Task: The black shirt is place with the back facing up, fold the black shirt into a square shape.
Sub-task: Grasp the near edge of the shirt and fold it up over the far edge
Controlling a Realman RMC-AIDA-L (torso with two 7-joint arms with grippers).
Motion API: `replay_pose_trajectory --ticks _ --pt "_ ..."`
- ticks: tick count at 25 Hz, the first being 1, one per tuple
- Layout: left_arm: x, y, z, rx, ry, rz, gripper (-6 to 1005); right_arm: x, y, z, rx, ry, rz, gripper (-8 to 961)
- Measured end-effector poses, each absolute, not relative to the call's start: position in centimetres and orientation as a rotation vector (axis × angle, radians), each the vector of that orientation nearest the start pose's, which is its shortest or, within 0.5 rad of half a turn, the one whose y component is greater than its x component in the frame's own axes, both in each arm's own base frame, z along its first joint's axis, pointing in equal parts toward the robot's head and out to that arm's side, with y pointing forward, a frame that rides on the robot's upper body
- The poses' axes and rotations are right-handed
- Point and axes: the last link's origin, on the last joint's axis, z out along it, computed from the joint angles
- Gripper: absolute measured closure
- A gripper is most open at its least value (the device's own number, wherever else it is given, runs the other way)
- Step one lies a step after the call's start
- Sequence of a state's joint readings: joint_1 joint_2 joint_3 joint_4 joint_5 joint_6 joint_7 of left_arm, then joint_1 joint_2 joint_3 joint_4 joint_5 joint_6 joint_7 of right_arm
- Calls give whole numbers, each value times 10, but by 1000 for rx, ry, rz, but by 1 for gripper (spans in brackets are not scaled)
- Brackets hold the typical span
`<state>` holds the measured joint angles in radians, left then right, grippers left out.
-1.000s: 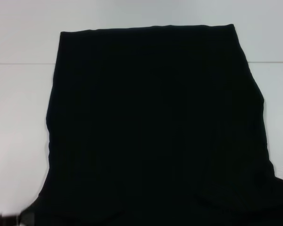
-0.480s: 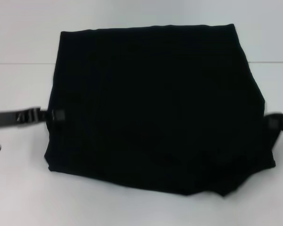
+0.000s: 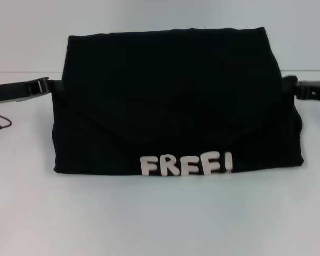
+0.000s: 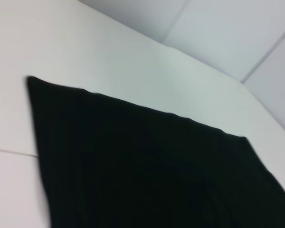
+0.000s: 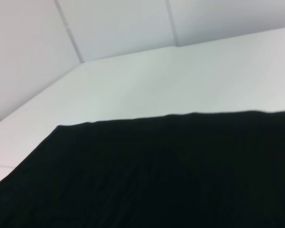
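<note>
1. Over on the left side, the left gripper (image 3: 57,85) reaches in low and level from the edge of the head view, its tip right at the left edge of the black shirt (image 3: 176,96), roughly at the height of the fold's upper part
2. That left gripper is pinching cloth; its tip runs into the dark fabric and the fingers do not stand out from it
3. A thin dark cable (image 3: 1,125) hangs over the white table (image 3: 160,218) just below the left arm's silver wrist
4. In the middle, the black shirt lies on the white table, doubled over into a wide rectangular bundle, with a flap on top whose far edge dips to a shallow point near the centre
5. On that flap, along the near part of the shirt, pale block lettering (image 3: 186,164) shows on the fabric; it seems to start with "FRE", the rest I cannot read for sure
6. The left wrist view shows only the shirt (image 4: 147,175) spread on the table, two corners and a long straight edge in sight
7. The right wrist view shows the same, the shirt (image 5: 156,175) filling the near part
8. On the right, the right gripper (image 3: 292,85) comes in level, its tip beside the shirt's right edge, clenched on the cloth
</note>
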<state>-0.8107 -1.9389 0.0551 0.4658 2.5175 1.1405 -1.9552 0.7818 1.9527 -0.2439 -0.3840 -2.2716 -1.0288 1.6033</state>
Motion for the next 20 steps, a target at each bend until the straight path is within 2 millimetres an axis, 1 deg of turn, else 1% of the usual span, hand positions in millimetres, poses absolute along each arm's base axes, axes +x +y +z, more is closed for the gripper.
replay_pose_trajectory --ticks 4,5,6,7,10,14,15,18,19,20 --pt "-299 440 61 -1977 -1373 -577 858 282 452 38 -2099 1025 492 866" --pt "-297 446 59 -1960 -1352 -560 857 278 456 36 -2089 1016 482 865" --pt "-297 446 59 -1960 -1352 -560 856 275 460 35 -2082 1009 471 863" --pt "-294 452 56 -1956 -1324 -542 855 271 464 34 -2072 1002 462 862" --pt "-291 457 55 -1946 -1300 -527 851 265 473 32 -2036 989 441 859" --pt "-287 465 53 -1925 -1269 -510 847 264 478 32 -2007 976 426 854" --pt "-287 466 52 -1917 -1264 -505 846 265 478 29 -1996 978 419 853" --pt "-291 465 42 -1897 -1262 -481 843 268 476 23 -1985 988 403 849" --pt "-291 465 42 -1897 -1262 -481 842 270 475 21 -1979 991 393 848" --pt "-295 462 30 -1878 -1262 -450 841 272 473 16 -1976 997 385 847"
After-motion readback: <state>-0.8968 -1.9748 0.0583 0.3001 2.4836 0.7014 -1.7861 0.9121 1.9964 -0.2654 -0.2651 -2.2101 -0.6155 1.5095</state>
